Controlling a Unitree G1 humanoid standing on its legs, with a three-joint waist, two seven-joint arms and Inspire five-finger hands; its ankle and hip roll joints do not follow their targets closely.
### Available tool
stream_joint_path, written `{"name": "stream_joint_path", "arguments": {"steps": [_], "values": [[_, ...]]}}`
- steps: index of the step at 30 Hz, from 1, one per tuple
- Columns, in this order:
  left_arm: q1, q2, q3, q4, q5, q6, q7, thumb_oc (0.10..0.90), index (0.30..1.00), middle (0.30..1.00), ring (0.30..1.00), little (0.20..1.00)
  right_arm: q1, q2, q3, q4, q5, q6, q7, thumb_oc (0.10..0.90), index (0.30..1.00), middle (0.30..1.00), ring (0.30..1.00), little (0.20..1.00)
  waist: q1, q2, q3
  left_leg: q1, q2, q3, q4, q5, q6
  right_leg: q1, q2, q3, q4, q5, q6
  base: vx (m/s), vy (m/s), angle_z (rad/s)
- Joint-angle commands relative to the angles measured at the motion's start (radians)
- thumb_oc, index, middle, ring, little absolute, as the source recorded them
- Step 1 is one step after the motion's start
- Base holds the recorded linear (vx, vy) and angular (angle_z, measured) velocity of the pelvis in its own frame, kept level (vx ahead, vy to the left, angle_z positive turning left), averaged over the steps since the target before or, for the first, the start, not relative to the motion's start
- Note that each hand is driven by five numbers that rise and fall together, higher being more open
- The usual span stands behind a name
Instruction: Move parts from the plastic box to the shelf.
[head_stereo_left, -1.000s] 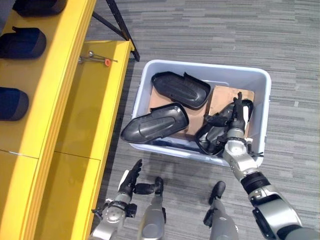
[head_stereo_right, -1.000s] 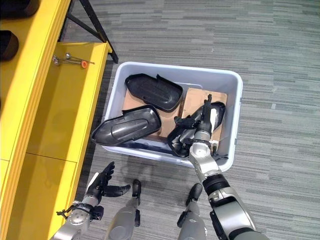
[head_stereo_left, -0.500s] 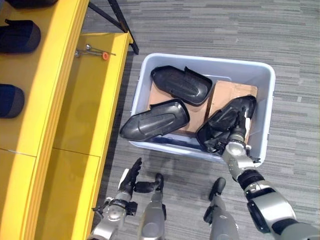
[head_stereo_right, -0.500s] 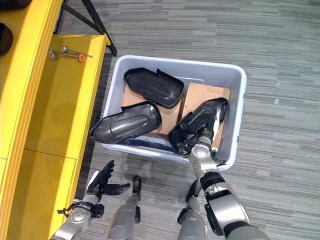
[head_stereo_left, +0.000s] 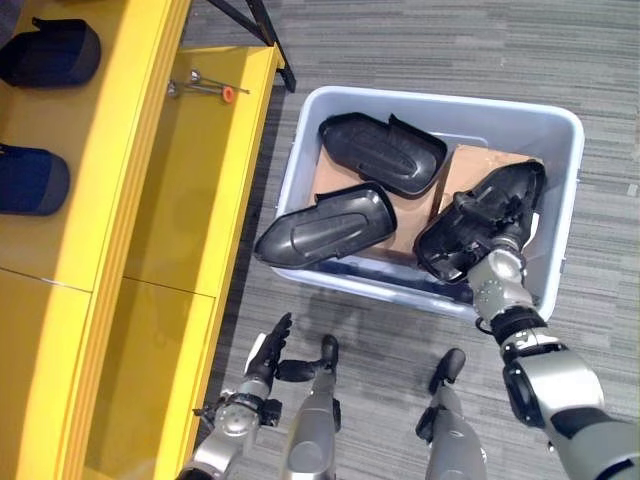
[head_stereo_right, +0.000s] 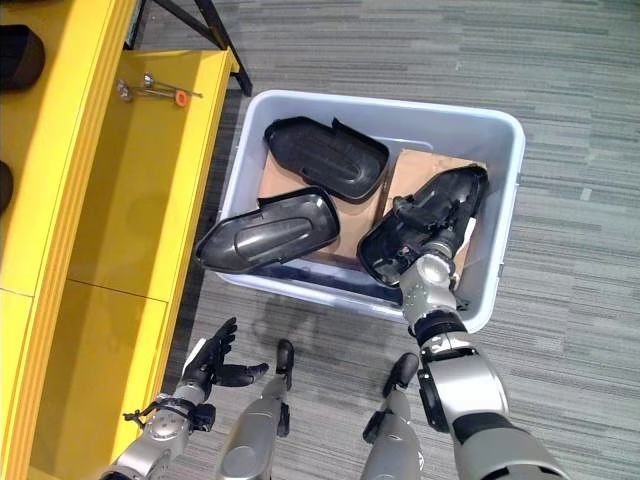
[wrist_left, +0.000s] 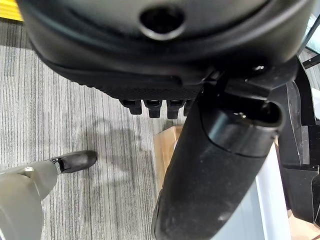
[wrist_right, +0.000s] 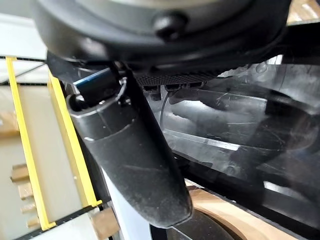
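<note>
Your right hand (head_stereo_left: 497, 283) reaches over the near wall of the pale plastic box (head_stereo_left: 560, 240) and sits against the black moulded part (head_stereo_left: 482, 220) at its right end; the fingers are over the hollow of that shell, but you cannot tell whether they grip it. Your left hand (head_stereo_left: 266, 356) hangs low over the grey floor (head_stereo_left: 420, 40) with fingers straight, holding nothing. Two more black parts (head_stereo_left: 326, 226) lie in the box on cardboard (head_stereo_left: 470, 165). On the yellow shelf (head_stereo_left: 120, 120) beside the box sit dark parts (head_stereo_left: 55, 50).
</note>
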Motion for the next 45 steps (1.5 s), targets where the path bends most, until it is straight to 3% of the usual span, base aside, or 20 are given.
{"name": "stream_joint_path", "arguments": {"steps": [1,5,11,18,21,22,26,28,32,45], "values": [[-0.012,0.063,-0.043,-0.081,-0.02,-0.064,0.014,0.9,1.0,1.0,1.0,1.0,-0.073,-0.021,0.03,0.086,-0.001,0.042,0.04,0.9,1.0,1.0,1.0,1.0,0.039,-0.022,0.003,-0.033,0.015,0.023,0.031,0.006,0.001,0.011,-0.083,0.051,0.065,-0.11,0.063,0.0,0.0,0.0],[-0.018,0.069,-0.048,-0.083,-0.019,-0.07,0.003,0.9,1.0,1.0,1.0,1.0,-0.087,-0.081,0.102,0.15,-0.158,0.099,0.069,0.9,1.0,1.0,1.0,1.0,0.051,-0.018,0.005,-0.031,0.015,0.019,0.034,0.002,0.002,0.017,-0.084,0.044,0.069,-0.116,0.066,0.01,-0.007,0.03],[-0.017,0.073,-0.04,-0.092,-0.01,-0.084,0.005,0.9,1.0,1.0,1.0,1.0,-0.084,-0.137,0.189,0.174,-0.362,0.124,0.057,0.9,1.0,1.0,1.0,1.0,0.051,-0.021,0.007,-0.032,0.013,0.015,0.036,0.002,0.004,0.018,-0.084,0.041,0.07,-0.116,0.067,0.0,-0.001,0.08],[-0.023,0.064,-0.023,-0.082,-0.001,-0.09,0.026,0.9,1.0,1.0,1.0,1.0,-0.056,-0.145,0.208,0.116,-0.434,0.106,0.013,0.9,1.0,1.0,1.0,1.0,0.033,-0.039,0.006,-0.036,0.013,0.018,0.034,0.005,0.007,0.011,-0.08,0.046,0.068,-0.109,0.066,0.0,0.0,0.0],[-0.014,0.061,-0.002,-0.077,0.002,-0.086,0.043,0.9,1.0,1.0,1.0,1.0,-0.024,-0.134,0.238,-0.034,-0.486,0.088,-0.032,0.9,1.0,1.0,1.0,1.0,0.014,-0.058,0.01,-0.032,0.015,0.023,0.033,0.004,0.007,0.005,-0.078,0.057,0.07,-0.107,0.064,0.0,0.0,0.0],[-0.001,0.058,0.02,-0.076,0.007,-0.082,0.055,0.9,1.0,1.0,1.0,1.0,0.019,-0.127,0.263,-0.195,-0.549,0.082,-0.061,0.9,1.0,1.0,1.0,1.0,-0.009,-0.076,0.016,-0.03,0.018,0.031,0.032,0.003,0.007,-0.002,-0.073,0.069,0.073,-0.106,0.062,0.0,0.0,0.0],[0.033,0.058,0.063,-0.085,0.01,-0.074,0.074,0.9,1.0,1.0,1.0,1.0,0.139,-0.122,0.24,-0.525,-0.658,0.089,-0.107,0.9,1.0,1.0,1.0,1.0,-0.044,-0.106,0.022,-0.027,0.023,0.041,0.032,-0.001,0.008,-0.015,-0.068,0.085,0.079,-0.106,0.059,-0.01,0.011,-0.17],[0.049,0.061,0.091,-0.11,0.016,-0.074,0.081,0.9,1.0,1.0,1.0,1.0,0.226,-0.145,0.213,-0.739,-0.815,0.101,-0.133,0.9,1.0,1.0,1.0,1.0,-0.061,-0.117,0.024,-0.028,0.024,0.047,0.035,-0.005,0.01,-0.022,-0.071,0.092,0.083,-0.104,0.061,-0.01,0.005,-0.12],[0.067,0.072,0.113,-0.131,0.035,-0.078,0.085,0.9,1.0,1.0,1.0,1.0,0.274,-0.151,0.188,-0.877,-0.905,0.103,-0.137,0.9,1.0,1.0,1.0,1.0,-0.068,-0.119,0.025,-0.031,0.02,0.048,0.039,-0.008,0.012,-0.025,-0.076,0.096,0.084,-0.102,0.062,0.0,0.0,0.0],[0.095,0.081,0.142,-0.154,0.065,-0.079,0.089,0.9,1.0,1.0,1.0,1.0,0.373,-0.136,0.179,-1.051,-0.937,0.081,-0.113,0.9,1.0,1.0,1.0,1.0,-0.085,-0.13,0.025,-0.032,0.013,0.058,0.038,-0.011,0.015,-0.034,-0.081,0.104,0.086,-0.099,0.064,0.0,0.002,-0.02]]}}
